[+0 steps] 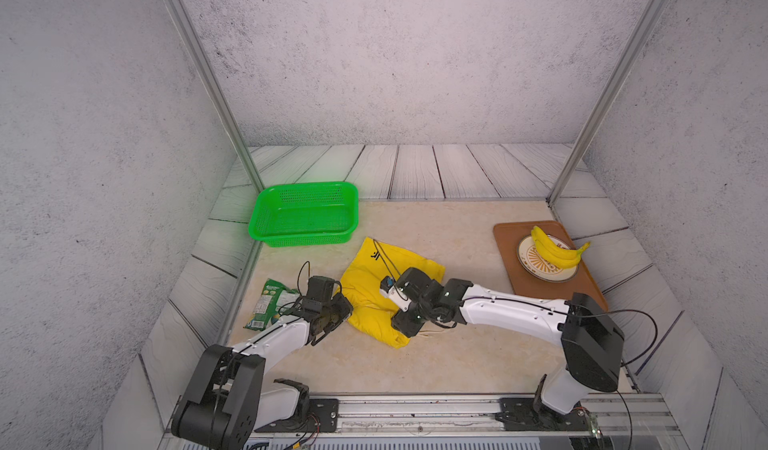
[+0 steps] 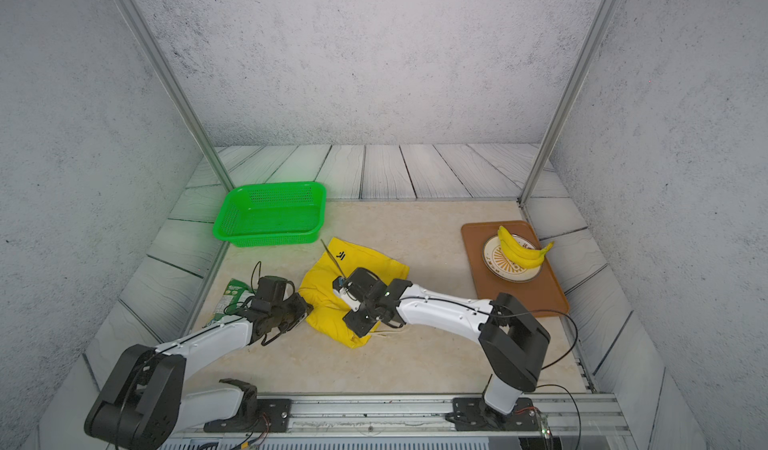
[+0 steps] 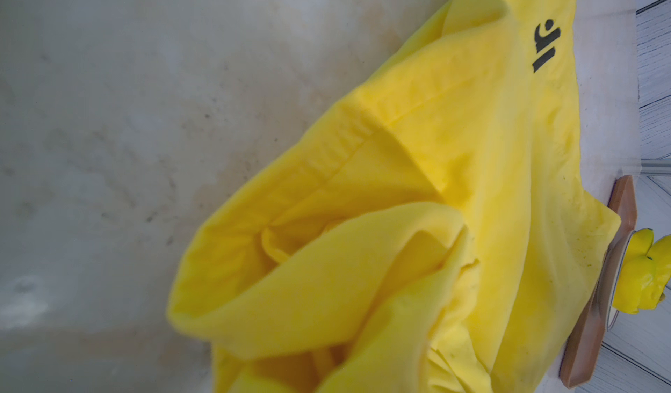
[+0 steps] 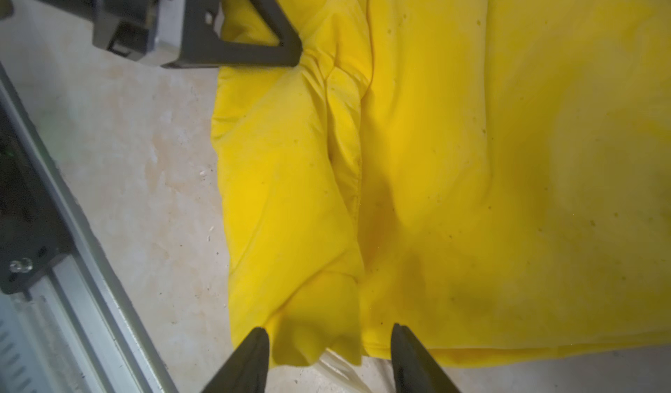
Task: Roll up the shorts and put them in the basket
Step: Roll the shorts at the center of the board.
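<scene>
The bright yellow shorts [image 1: 374, 273] [image 2: 324, 290] lie crumpled mid-table, with the black logo [image 1: 376, 256] [image 3: 546, 44] on the far leg. My left gripper [image 1: 347, 308] [image 2: 305, 306] is at their left edge. In the right wrist view its black finger [image 4: 261, 52] sits where the fabric gathers into a pinch. In the left wrist view bunched yellow cloth [image 3: 363, 300] hides the fingers. My right gripper [image 4: 328, 336] [image 1: 401, 327] hangs open over the shorts' near corner [image 4: 316, 336], with the whitish drawstring [image 4: 337, 365] trailing below.
A green basket [image 1: 305, 215] stands at the back left. A green snack bag [image 1: 270, 302] lies beside my left arm. Bananas [image 1: 555, 252] rest on a plate on a brown tray [image 1: 507, 236] at the right. A metal rail [image 1: 415, 410] runs along the front edge.
</scene>
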You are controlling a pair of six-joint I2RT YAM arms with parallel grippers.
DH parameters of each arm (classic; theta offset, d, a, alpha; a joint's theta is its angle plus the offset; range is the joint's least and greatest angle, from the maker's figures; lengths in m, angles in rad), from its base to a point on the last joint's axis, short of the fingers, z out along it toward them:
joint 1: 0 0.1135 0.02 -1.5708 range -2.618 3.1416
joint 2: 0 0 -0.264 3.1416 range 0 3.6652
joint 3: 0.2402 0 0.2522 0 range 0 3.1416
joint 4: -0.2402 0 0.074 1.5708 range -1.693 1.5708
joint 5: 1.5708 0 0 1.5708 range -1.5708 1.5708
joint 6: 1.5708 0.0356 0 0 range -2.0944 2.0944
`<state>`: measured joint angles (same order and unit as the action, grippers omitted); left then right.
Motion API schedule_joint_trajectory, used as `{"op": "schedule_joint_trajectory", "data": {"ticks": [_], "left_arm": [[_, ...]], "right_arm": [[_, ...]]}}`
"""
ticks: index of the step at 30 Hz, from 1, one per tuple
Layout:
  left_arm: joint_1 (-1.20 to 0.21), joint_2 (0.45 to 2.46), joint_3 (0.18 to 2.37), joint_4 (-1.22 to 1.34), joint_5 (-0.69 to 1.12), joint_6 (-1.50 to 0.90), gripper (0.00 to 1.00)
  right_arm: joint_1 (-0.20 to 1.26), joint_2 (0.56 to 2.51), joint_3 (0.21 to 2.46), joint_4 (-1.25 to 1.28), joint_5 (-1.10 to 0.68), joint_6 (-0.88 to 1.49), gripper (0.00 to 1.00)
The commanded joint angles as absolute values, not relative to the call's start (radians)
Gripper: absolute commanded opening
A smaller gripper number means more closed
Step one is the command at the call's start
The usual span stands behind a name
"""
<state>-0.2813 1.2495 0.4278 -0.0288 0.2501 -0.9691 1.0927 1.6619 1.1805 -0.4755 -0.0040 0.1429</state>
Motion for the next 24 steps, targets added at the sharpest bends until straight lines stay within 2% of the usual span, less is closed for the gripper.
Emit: {"op": "schedule_joint_trajectory", "data": {"ticks": [1,3,5,6,9,10,11,20,23,24], "left_arm": [[-0.273,1.252,0.445,-0.109,0.26,-0.975,0.0],[-0.273,1.256,0.449,-0.109,0.271,-0.982,0.0],[-0.273,1.257,0.45,-0.109,0.275,-0.982,0.0],[-0.273,1.256,0.449,-0.109,0.278,-0.986,0.0],[-0.274,1.254,0.448,-0.11,0.283,-0.989,0.0],[-0.273,1.253,0.448,-0.11,0.285,-0.99,0.0],[-0.273,1.25,0.446,-0.108,0.288,-0.991,0.0],[-0.273,1.227,0.44,-0.103,0.31,-1.008,0.0],[-0.273,1.223,0.441,-0.107,0.324,-1.009,0.0],[-0.273,1.224,0.443,-0.109,0.325,-1.009,0.0]], "right_arm": [[1.187,1.703,1.218,-0.535,0.307,0.093,0.64],[1.226,1.749,1.256,-0.533,0.386,0.093,0.72],[1.256,1.784,1.287,-0.523,0.413,0.086,0.75],[1.272,1.793,1.291,-0.502,0.411,0.077,0.79],[1.309,1.829,1.314,-0.477,0.428,0.038,0.81],[1.317,1.847,1.326,-0.481,0.453,0.035,0.95],[1.321,1.869,1.335,-0.48,0.465,0.021,0.98],[1.328,2.0,1.371,-0.466,0.584,-0.027,0.98],[1.327,2.019,1.35,-0.426,0.622,-0.03,0.92],[1.327,2.027,1.351,-0.425,0.642,-0.025,0.86]]}}
